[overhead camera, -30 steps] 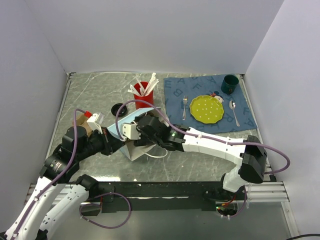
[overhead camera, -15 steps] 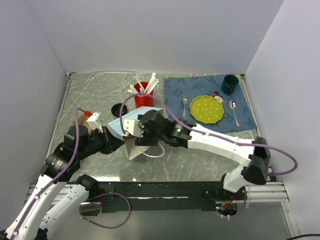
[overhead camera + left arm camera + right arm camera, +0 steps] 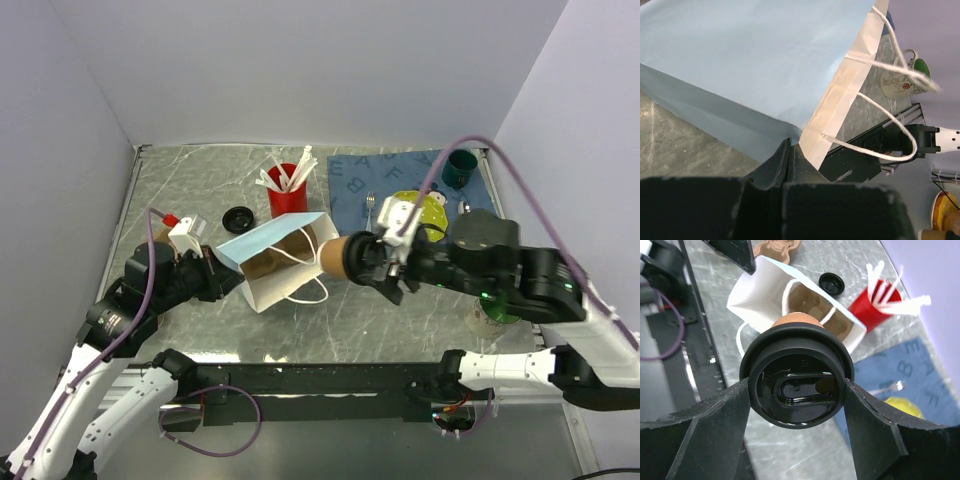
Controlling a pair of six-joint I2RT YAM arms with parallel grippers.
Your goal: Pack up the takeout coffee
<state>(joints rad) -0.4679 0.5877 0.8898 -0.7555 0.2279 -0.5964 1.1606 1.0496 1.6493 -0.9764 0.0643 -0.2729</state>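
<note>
The takeout coffee [image 3: 338, 258], a brown paper cup with a black lid [image 3: 797, 390], lies sideways in the air with my right gripper [image 3: 372, 264] shut on its lid end. Its base points at the open mouth of the light blue paper bag [image 3: 275, 255], just to the right of it. In the right wrist view the fingers [image 3: 715, 425] press both sides of the lid, and the bag [image 3: 755, 290] lies beyond. My left gripper [image 3: 788, 150] is shut on the bag's lower edge [image 3: 755, 65], holding it tipped on its side.
A red cup of white utensils [image 3: 287, 190] and a loose black lid [image 3: 238, 217] stand behind the bag. A blue placemat [image 3: 350, 180] at the back right carries a yellow plate [image 3: 430, 210], fork [image 3: 369, 212] and teal mug [image 3: 460, 168]. A flowered mug [image 3: 902, 80] sits under my right arm.
My right arm has drawn back to the right and lifted away from the bag. The cup now shows outside the bag's mouth. The bag has barely moved, and its mouth still faces right.
</note>
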